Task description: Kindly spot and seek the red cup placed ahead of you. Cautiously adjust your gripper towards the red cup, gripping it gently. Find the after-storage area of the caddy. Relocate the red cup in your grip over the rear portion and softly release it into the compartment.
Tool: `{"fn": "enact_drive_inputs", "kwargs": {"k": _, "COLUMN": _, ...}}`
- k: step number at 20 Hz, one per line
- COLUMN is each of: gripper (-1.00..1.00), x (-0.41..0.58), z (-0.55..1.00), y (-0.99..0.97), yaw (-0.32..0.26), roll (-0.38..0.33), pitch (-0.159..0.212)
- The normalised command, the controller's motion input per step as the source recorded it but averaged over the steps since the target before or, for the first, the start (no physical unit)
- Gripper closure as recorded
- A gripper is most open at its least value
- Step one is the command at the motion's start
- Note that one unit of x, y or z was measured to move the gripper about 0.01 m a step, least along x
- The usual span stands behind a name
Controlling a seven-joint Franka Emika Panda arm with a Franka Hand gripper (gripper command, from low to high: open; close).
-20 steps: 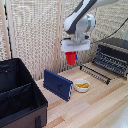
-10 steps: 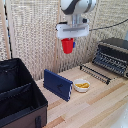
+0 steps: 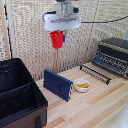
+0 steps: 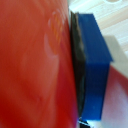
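We see the plain bright red cup (image 3: 57, 38) hanging at six o'clock beneath the gripper (image 3: 57, 34), whose fingers (image 4: 94, 65) clamp it.

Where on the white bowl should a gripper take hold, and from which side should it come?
The white bowl sits upright and open on the table, so probably grip its rim from above, one finger inside and one outside. The gripper is currently occupied, holding the red cup.

Glossy red plastic cup (image 3: 57, 38). Matt black fabric caddy (image 3: 20, 100) on a smooth, pale wooden desk (image 3: 95, 107). Woven screen (image 3: 30, 35) behind.
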Motion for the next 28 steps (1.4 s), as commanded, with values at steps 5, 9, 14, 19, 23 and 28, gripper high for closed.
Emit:
{"fn": "enact_drive_inputs", "kwargs": {"k": 5, "gripper": 1.0, "x": 0.491, "z": 0.19, "y": 0.87, "yaw": 0.0, "roll": 0.0, "pitch": 0.051}}
{"fn": "enact_drive_inputs", "kwargs": {"k": 9, "gripper": 1.0, "x": 0.539, "z": 0.15, "y": 0.86, "yaw": 0.0, "roll": 0.0, "pitch": 0.043}}
{"fn": "enact_drive_inputs", "kwargs": {"k": 14, "gripper": 1.0, "x": 0.462, "z": 0.15, "y": 0.89, "yaw": 0.0, "roll": 0.0, "pitch": 0.063}}
{"fn": "enact_drive_inputs", "kwargs": {"k": 19, "gripper": 1.0, "x": 0.285, "z": 0.14, "y": 0.95, "yaw": 0.014, "roll": 0.0, "pitch": 0.074}}
{"fn": "enact_drive_inputs", "kwargs": {"k": 23, "gripper": 1.0, "x": 0.274, "z": 0.07, "y": 0.95, "yaw": 0.013, "roll": -0.002, "pitch": 0.069}}
{"fn": "enact_drive_inputs", "kwargs": {"k": 28, "gripper": 1.0, "x": 0.258, "z": 0.0, "y": 0.94, "yaw": 0.015, "roll": -0.017, "pitch": 0.05}}
